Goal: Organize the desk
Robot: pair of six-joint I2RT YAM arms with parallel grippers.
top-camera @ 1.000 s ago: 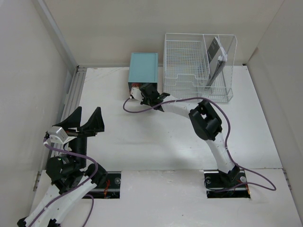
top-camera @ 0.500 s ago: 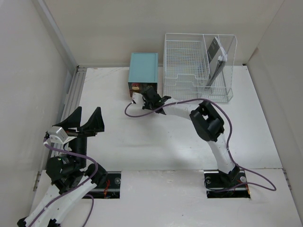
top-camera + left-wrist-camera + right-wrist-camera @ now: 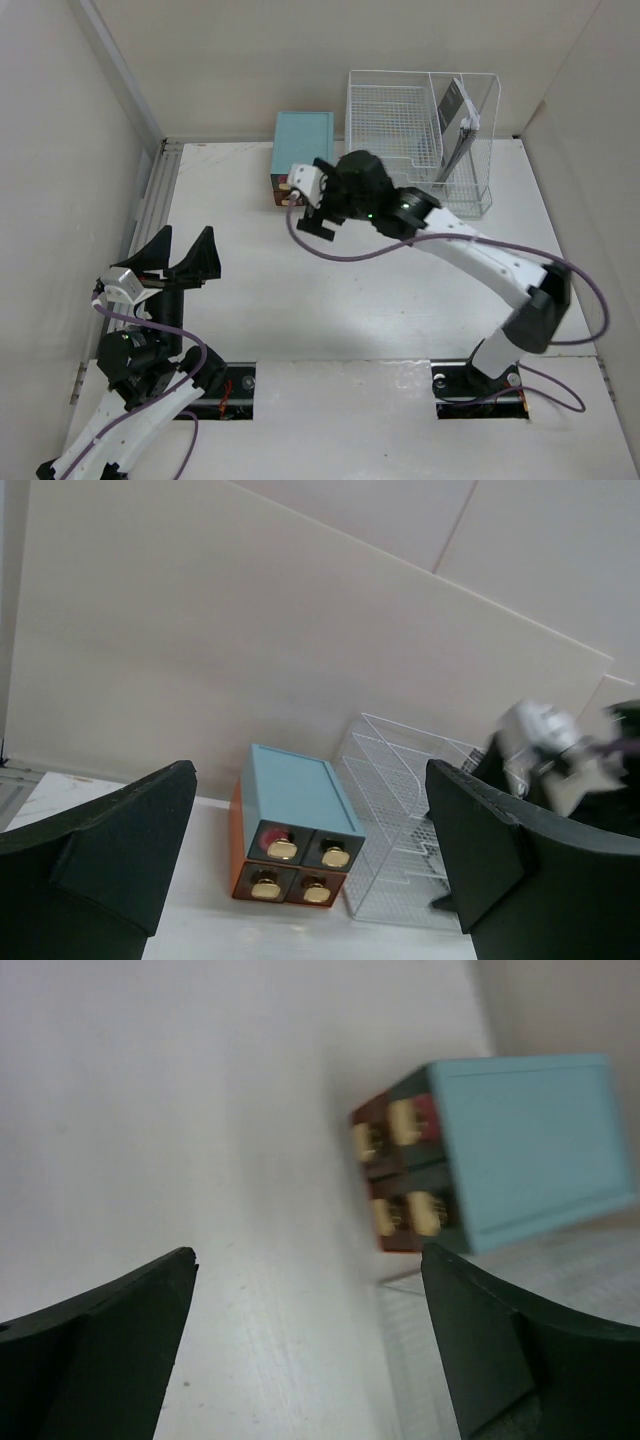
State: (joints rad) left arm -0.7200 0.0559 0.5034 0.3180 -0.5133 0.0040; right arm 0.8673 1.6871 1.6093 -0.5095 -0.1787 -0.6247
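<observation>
Right hand (image 3: 318,212) hovers above the tabletop (image 3: 350,310) just in front of the small teal drawer box (image 3: 305,140), its two dark fingers spread wide with nothing between them; its own wrist view shows white surface in the gap, with the box's drawer fronts just beyond. Left hand (image 3: 178,258) is raised near the left edge, beside the metal rails (image 3: 150,200), also wide open and empty, pointing toward the far wall.

Judged from how things lie, the tidying looks close to finished. No loose item shows anywhere on the tabletop, which stretches white and flat from the arm bases to the back wall. Only two things stand on it, both at the far edge: the drawer box and the white wire rack (image 3: 400,130) just to its right. A dark flat item (image 3: 455,112), perhaps a notebook, stands upright in the rack's right-hand slot. The box's four small drawers (image 3: 295,865) with gold knobs appear pushed in, though the blur in the right wrist view leaves this uncertain, and what they hold is hidden. What is left is probably little more than checking those drawers and bringing the arms home.

As for obstacles, the right arm (image 3: 480,255) reaches across the middle of the tabletop, and its purple cable (image 3: 340,255) hangs in a loop below the hand. The rack stands close to the box, leaving little room on that side.
</observation>
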